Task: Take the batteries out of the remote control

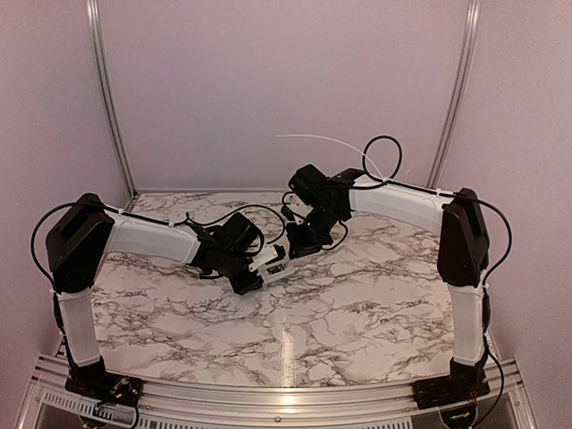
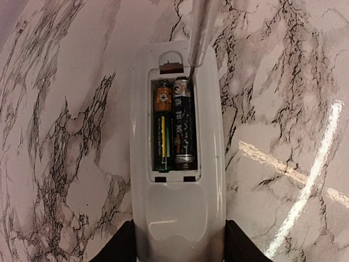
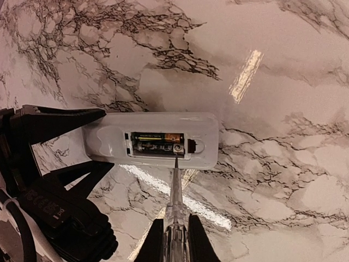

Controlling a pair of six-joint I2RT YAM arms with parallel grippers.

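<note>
The white remote control point(image 2: 177, 218) lies back side up just above the marble table, its cover off. Two batteries point(image 2: 173, 128) sit side by side in the open recess; they also show in the right wrist view point(image 3: 155, 141). My left gripper point(image 2: 178, 250) is shut on the remote's lower end, one black finger on each long side. My right gripper point(image 3: 173, 240) is shut on a slim tool with a clear handle point(image 3: 175, 202). The tool's thin metal tip touches the top end of the right battery point(image 2: 184, 128). In the top view both grippers meet at the remote point(image 1: 275, 265).
The marble table point(image 1: 357, 304) stretches around the remote. The left arm's black wrist and cable point(image 3: 49, 207) fill the lower left of the right wrist view. Pale walls with metal posts point(image 1: 107, 98) close the back.
</note>
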